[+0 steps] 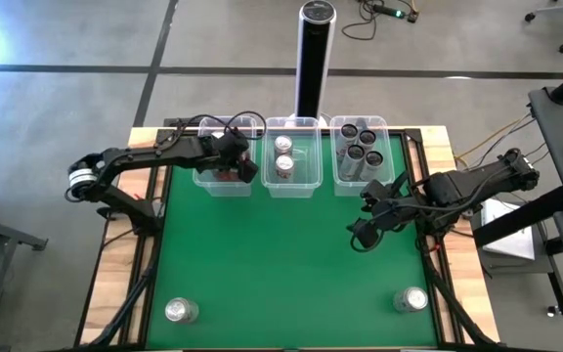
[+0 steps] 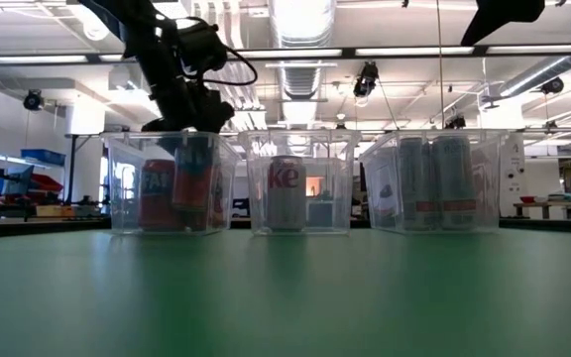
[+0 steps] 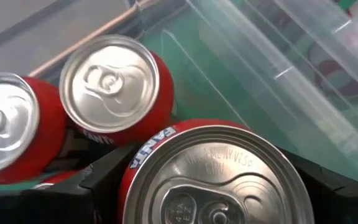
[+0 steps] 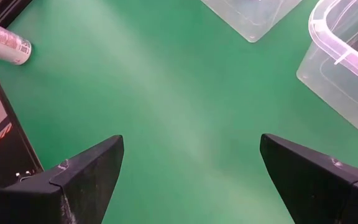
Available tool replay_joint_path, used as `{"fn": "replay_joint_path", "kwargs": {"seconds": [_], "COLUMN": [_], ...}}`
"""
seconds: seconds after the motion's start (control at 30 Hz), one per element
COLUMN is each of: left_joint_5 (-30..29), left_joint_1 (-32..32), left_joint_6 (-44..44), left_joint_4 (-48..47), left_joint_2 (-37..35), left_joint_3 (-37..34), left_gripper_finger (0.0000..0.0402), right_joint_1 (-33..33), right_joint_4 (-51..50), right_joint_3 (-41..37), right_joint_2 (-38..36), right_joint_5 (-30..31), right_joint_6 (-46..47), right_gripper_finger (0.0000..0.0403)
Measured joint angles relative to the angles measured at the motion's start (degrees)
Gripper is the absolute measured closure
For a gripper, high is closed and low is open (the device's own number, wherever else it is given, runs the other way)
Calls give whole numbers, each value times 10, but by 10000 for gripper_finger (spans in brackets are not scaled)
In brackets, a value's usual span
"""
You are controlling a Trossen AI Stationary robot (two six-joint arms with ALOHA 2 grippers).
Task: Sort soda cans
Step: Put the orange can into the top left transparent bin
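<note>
Sorting stands well advanced. Three clear tubs sit in a row at upper centre of the high view. The left tub [image 1: 225, 176] holds red cans; the left gripper [image 3: 197, 186] hangs inside it, its fingers clamped on a red can [image 3: 210, 180], with two more red cans [image 3: 110, 84] just beside it. The middle tub [image 1: 292, 168] holds two silver-white cans [image 1: 283, 156]. The right tub [image 1: 360, 161] holds a cluster of silver cans [image 1: 360, 145]. Outstanding: one can at lower left [image 1: 180, 311] and one at lower right [image 1: 411, 299], both standing on the green mat [image 1: 281, 254]. The right gripper [image 4: 188, 168] hovers over bare mat at centre right, fingers spread wide and empty.
</note>
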Motion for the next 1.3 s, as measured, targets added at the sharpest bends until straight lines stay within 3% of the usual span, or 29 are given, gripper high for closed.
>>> {"fn": "replay_joint_path", "kwargs": {"seconds": [0.77,1.1,1.3], "left_joint_5": [34,48,47], "left_joint_1": [25,32,31], "left_joint_6": [23,15,9], "left_joint_4": [26,24,0], "left_joint_2": [-1,-2,-5], "left_joint_3": [-18,-13,19], "left_gripper_finger": [112,41,40], "right_joint_1": [0,0,0], "right_joint_4": [2,2,3], "right_joint_3": [0,0,0], "right_joint_2": [0,0,0], "right_joint_5": [-30,-56,-56], "right_joint_6": [8,8,-4], "right_gripper_finger": [30,30,30]}}
